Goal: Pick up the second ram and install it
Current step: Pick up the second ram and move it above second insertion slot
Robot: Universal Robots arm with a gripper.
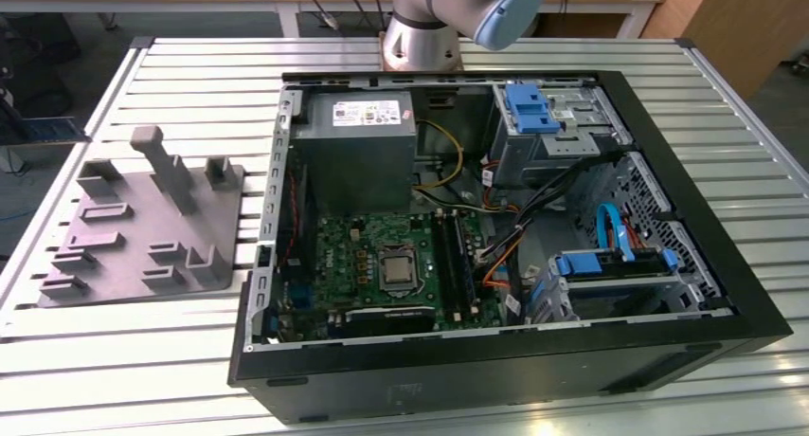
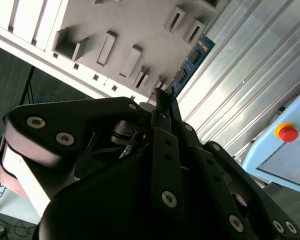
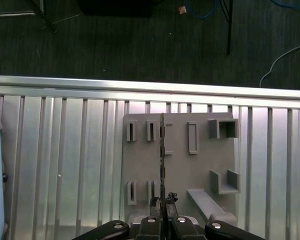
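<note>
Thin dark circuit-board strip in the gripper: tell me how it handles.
The thin dark circuit-board strip is probably stiff: it juts straight from the black gripper without sagging. Likely light, looking slim edge-on in the first wrist view. Held by one end, it may pivot if bumped.

Gripper (image 3: 163, 200): holds the second ram (image 3: 162, 150) high over the holder block (image 3: 182, 175), apart from its posts (image 1: 158, 156).
Table (image 3: 65, 150): bare slats around the block.
Computer case (image 1: 506, 370): open-topped; cables (image 1: 495, 239) crowd beside the memory slots (image 1: 458, 261).
</note>
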